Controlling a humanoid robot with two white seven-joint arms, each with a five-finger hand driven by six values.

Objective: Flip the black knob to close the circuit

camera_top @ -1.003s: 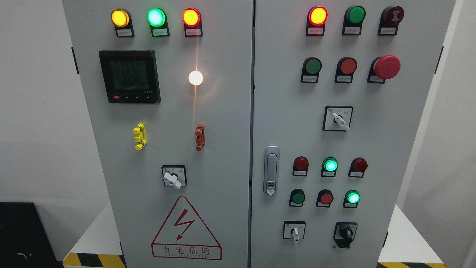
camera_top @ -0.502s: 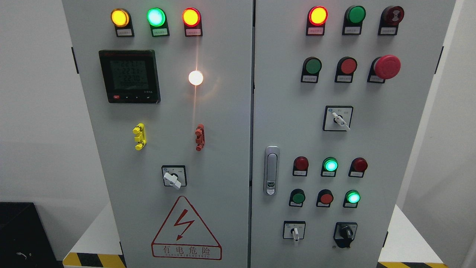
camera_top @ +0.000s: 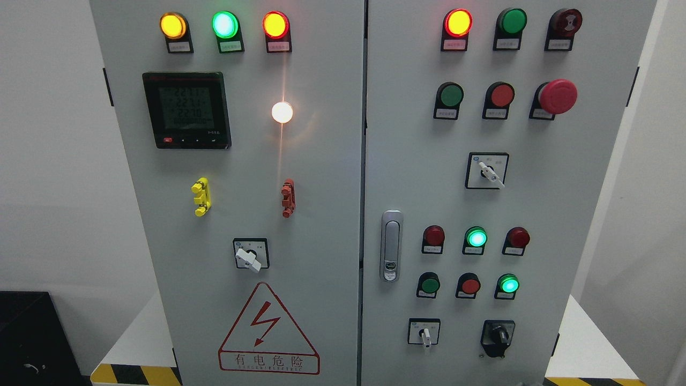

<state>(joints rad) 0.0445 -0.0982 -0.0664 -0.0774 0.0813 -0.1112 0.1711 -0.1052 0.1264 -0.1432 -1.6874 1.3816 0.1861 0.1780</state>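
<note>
The black knob (camera_top: pixel 499 335) sits at the lower right of the grey control cabinet's right door (camera_top: pixel 579 214), its handle pointing roughly straight down. To its left is a white selector switch (camera_top: pixel 425 334). Neither of my hands shows in the head view.
The right door carries lit green lamps (camera_top: pixel 476 237), red and green push buttons, a red emergency stop (camera_top: pixel 558 96), a white selector (camera_top: pixel 489 171) and a door latch (camera_top: pixel 391 245). The left door has a meter (camera_top: pixel 186 110), lamps and a warning triangle (camera_top: pixel 268 331). A black box (camera_top: pixel 32 343) stands at lower left.
</note>
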